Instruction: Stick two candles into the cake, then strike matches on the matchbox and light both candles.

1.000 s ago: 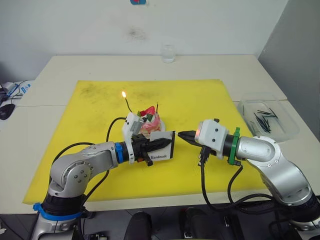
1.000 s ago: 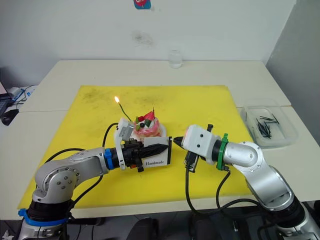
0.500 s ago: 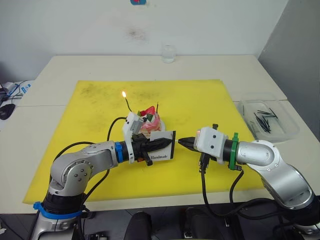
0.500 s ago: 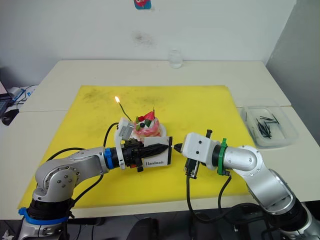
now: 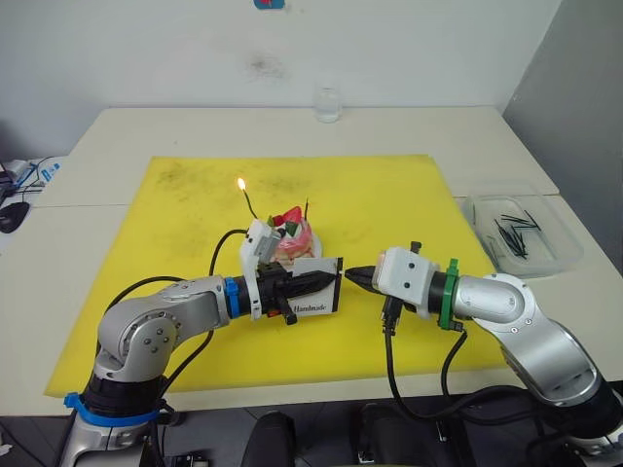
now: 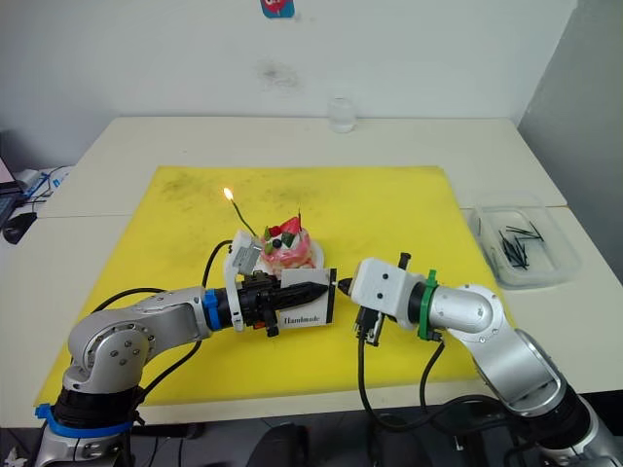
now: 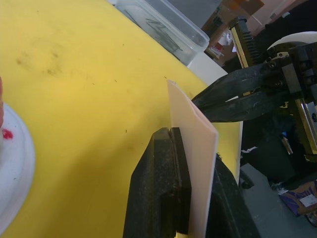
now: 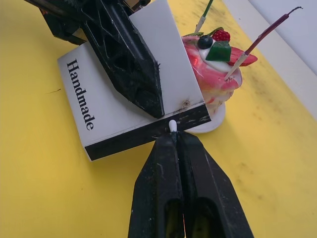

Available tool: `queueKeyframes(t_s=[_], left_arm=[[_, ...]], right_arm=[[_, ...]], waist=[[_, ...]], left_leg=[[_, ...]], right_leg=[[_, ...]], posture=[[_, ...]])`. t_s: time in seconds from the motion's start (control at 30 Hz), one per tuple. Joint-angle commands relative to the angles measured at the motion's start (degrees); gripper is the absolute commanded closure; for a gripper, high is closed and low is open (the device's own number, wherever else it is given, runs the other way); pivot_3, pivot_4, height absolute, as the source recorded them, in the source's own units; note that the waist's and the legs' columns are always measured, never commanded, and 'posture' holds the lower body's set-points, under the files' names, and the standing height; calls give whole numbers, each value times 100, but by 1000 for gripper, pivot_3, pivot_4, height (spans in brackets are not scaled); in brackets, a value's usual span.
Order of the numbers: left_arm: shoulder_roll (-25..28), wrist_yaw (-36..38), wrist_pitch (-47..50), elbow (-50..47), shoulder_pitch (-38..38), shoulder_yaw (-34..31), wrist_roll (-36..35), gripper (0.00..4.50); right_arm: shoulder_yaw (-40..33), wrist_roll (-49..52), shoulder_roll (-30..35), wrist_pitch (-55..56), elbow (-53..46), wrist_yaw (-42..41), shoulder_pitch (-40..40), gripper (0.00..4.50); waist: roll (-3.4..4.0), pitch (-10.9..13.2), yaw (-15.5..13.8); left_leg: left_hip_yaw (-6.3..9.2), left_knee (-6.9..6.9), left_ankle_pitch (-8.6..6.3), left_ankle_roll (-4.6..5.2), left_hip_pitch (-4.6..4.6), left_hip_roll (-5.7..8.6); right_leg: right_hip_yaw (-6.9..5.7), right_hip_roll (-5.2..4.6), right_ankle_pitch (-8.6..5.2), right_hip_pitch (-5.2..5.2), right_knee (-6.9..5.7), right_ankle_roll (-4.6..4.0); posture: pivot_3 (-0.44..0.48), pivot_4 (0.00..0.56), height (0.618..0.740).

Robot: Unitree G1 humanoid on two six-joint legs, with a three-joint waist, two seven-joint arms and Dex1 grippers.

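Note:
The pink cake (image 5: 292, 238) on its white plate (image 7: 12, 168) holds a green candle (image 8: 205, 10) burning with a small flame (image 5: 240, 183) and an unlit dark red candle (image 8: 262, 37). Just in front of the cake, my left gripper (image 5: 316, 280) is shut on the white "Handmade" matchbox (image 8: 114, 109), holding it upright on its edge. My right gripper (image 8: 174, 136) is shut on a match whose white head (image 8: 172, 125) touches the black striking strip (image 8: 143, 135). The match shows no flame.
A yellow mat (image 5: 389, 195) covers the table's middle. A clear tray (image 5: 521, 233) of spare matches sits to the right, off the mat. A glass (image 5: 328, 104) stands at the far edge. Cables hang from both wrists.
My right gripper has dropped slightly and closed in on the matchbox's edge, bringing the match head onto the strip. The left gripper, matchbox and cake have stayed put.

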State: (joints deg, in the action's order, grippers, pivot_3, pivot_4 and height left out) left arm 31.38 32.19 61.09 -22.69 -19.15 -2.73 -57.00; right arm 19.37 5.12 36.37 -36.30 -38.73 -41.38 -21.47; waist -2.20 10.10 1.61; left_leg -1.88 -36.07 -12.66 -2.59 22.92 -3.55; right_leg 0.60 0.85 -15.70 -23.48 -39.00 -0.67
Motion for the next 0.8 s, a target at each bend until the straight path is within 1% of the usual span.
queueKeyframes(t_s=[0.03,0.4,0.5,0.6,0.7,0.8], left_arm=[[2,103,1,-212,-61,-34,-149,4500],[66,227,-3,-263,-55,23,-180,4500],[88,349,22,-397,-28,133,-219,4500],[151,465,48,-544,49,250,-242,4500],[294,587,26,-749,253,394,-214,4500],[390,549,8,-792,477,294,-195,4500]], right_arm=[[29,-96,-16,111,-87,25,-70,4471],[102,-224,-15,126,-6,33,-53,4471],[224,-329,-167,48,126,138,-199,4471],[200,-538,-527,-73,357,526,-453,4471],[-310,-923,-905,210,651,1284,-832,4471],[-858,-948,-849,279,651,1448,-877,4471]], waist=[[0,0,0],[0,0,0],[0,0,5],[0,0,13],[0,0,8],[-1,-1,-8]], left_leg=[[0,0,0,0,0,0],[0,0,0,0,0,0],[0,0,0,0,-1,-1],[1,0,0,0,-2,-3],[0,0,0,0,-2,-2],[-4,0,1,-1,3,-2]], right_leg=[[0,0,0,0,0,0],[-1,0,0,0,0,0],[0,0,0,0,0,0],[0,2,0,-1,-3,0],[1,1,0,-1,-4,-1],[7,-5,0,-2,1,0]], posture=[[0,150,740],[0,150,740],[0,150,740],[0,150,740],[0,150,740],[0,150,740]])
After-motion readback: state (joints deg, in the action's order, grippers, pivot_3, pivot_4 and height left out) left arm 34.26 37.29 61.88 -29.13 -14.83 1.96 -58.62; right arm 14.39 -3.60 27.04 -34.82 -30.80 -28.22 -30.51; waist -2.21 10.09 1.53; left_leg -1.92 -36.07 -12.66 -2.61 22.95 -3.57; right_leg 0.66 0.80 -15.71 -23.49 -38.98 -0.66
